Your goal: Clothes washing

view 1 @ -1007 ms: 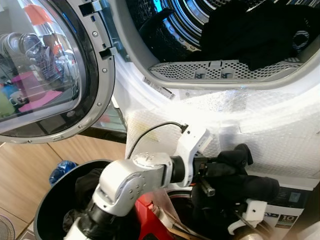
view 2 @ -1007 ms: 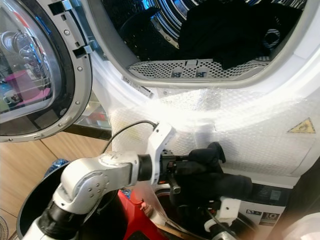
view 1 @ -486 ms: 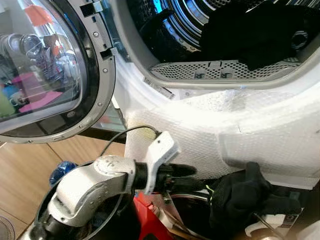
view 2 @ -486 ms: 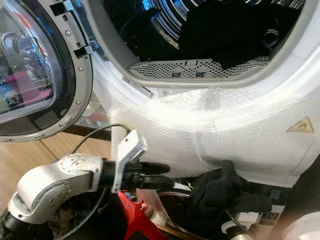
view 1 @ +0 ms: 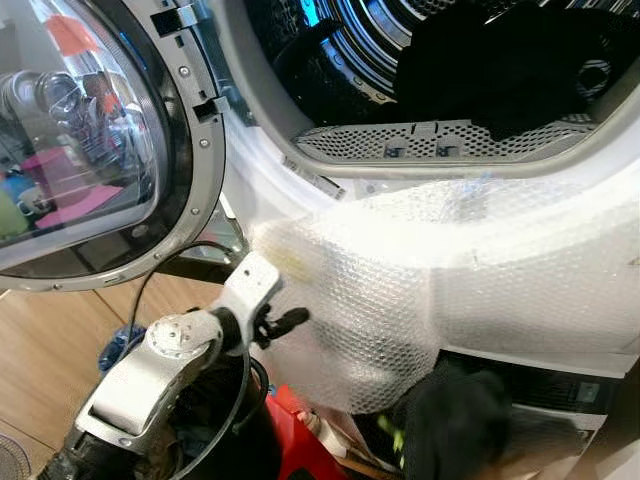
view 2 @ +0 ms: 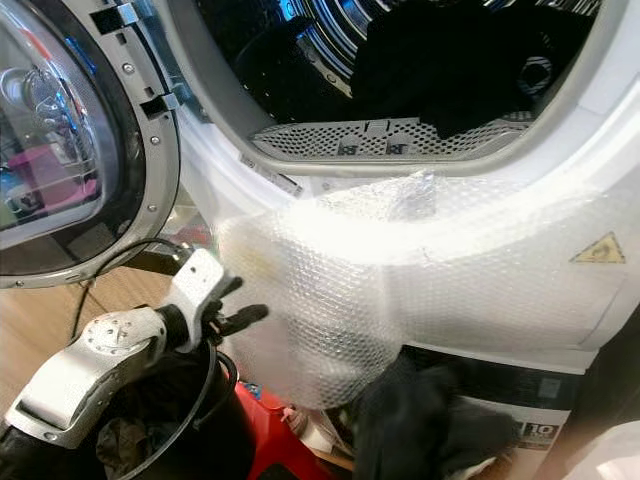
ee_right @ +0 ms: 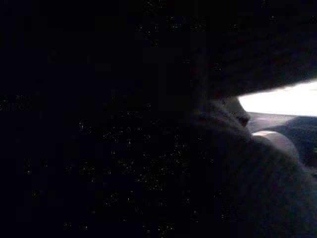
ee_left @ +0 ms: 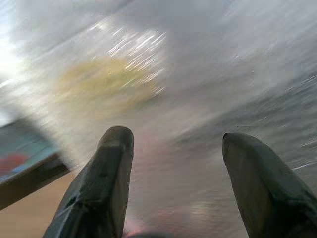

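While our left gripper (ee_left: 173, 158) hangs with its fingers spread and empty over the black basket's rim (view 1: 255, 385), a dark garment (view 1: 450, 425) bunches below the washer's bubble-wrapped front (view 1: 470, 270); our right claw's state we cannot tell. More dark laundry (view 1: 500, 65) lies inside the drum.

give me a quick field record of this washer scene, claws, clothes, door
door: glass door swung open on the robot's left
drum: dark clothes inside
machine front: covered in bubble wrap
left claw: open, empty, over the black basket
dark garment: low under the bubble wrap, on the right
right claw: cannot tell, wrist view dark
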